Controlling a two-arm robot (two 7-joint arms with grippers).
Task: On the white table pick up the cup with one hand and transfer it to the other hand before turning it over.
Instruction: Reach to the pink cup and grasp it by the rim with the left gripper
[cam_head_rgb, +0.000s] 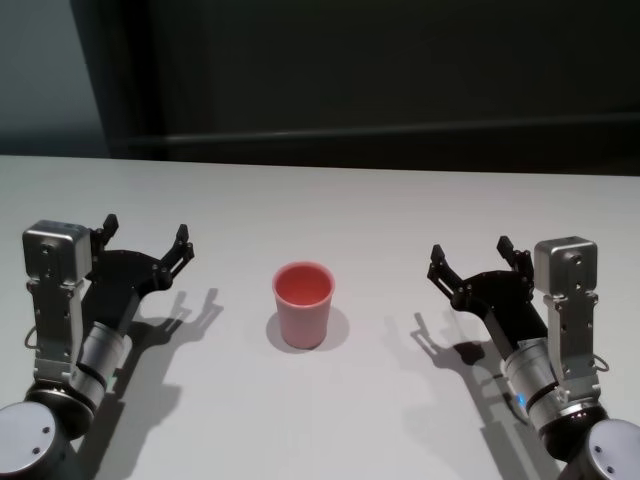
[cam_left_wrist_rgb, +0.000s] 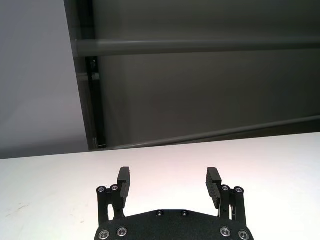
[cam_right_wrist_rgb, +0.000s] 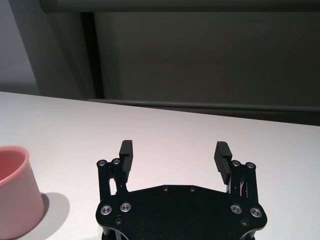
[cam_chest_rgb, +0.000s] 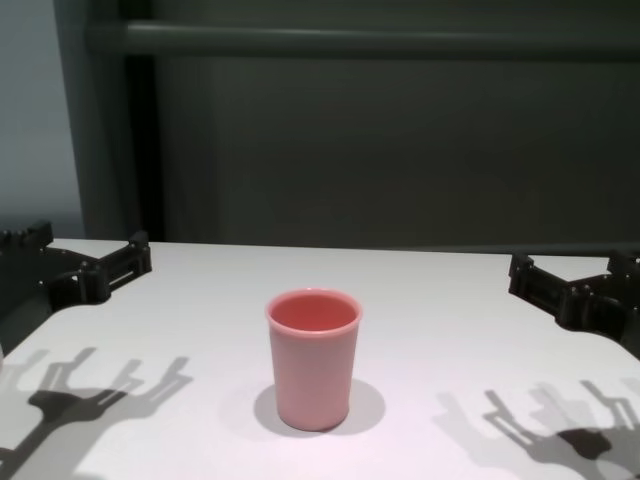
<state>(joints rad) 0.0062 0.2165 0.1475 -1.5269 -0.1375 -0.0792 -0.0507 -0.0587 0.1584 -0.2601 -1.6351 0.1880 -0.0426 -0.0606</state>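
Note:
The pink cup (cam_head_rgb: 303, 304) stands upright, mouth up, on the white table (cam_head_rgb: 330, 200), midway between my two arms. It also shows in the chest view (cam_chest_rgb: 312, 357) and at the edge of the right wrist view (cam_right_wrist_rgb: 15, 192). My left gripper (cam_head_rgb: 146, 236) is open and empty, held above the table to the cup's left. My right gripper (cam_head_rgb: 470, 256) is open and empty, held above the table to the cup's right. Both sets of fingers are spread wide in the left wrist view (cam_left_wrist_rgb: 170, 183) and the right wrist view (cam_right_wrist_rgb: 174, 156).
The table's far edge (cam_head_rgb: 330, 160) meets a dark wall with a horizontal rail (cam_chest_rgb: 360, 40). Nothing else stands on the tabletop; only the grippers' and the cup's shadows fall on it.

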